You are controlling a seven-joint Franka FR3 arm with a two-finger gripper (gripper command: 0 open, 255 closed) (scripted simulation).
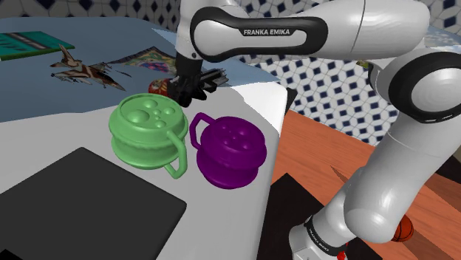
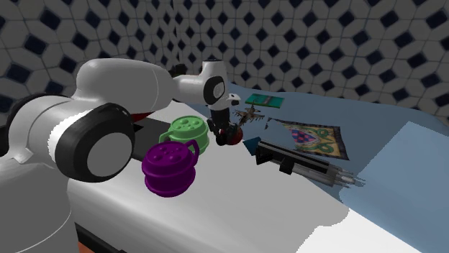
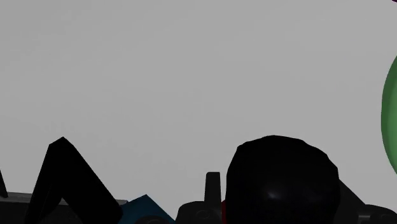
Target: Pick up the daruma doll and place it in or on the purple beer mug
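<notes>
In the shoulder view, the gripper (image 1: 188, 86) is hanging low over the far part of the grey table (image 1: 247, 111). The red daruma doll (image 1: 156, 86) is sitting on the table just beside it, on the view's left, and the hand is half hiding it. Whether the jaws are wide or narrow, I cannot tell. The green mug (image 1: 146, 130) is lying nearer, directly in front of the doll. The purple beer mug (image 1: 230, 151) is lying just to the right of the green one, and their handles are almost meeting. A toy fighter plane (image 1: 83, 72), a teal book (image 1: 28, 44) and a patterned mat (image 1: 150, 58) are resting farther to the left. A black pad (image 1: 81, 207) is covering the near left corner. A wooden floor (image 1: 325, 148) is showing at the right.

In the second exterior view, the gripper (image 2: 221, 127) is pressing close to the daruma doll (image 2: 234, 135), to the right of the green mug (image 2: 188, 133). The purple beer mug (image 2: 170, 167) is lying nearer. A long black device (image 2: 302, 164) is lying to the right, in front of the patterned mat (image 2: 313, 136). The toy fighter plane (image 2: 250, 113) and the teal book (image 2: 262, 99) are farther back. A wall with a dark blue lattice pattern (image 2: 324, 43) is closing the room.

In the wrist view, bare grey table (image 3: 191, 76) is spreading ahead, and an edge of the green mug (image 3: 390, 121) is showing beside black shapes that I cannot name.
</notes>
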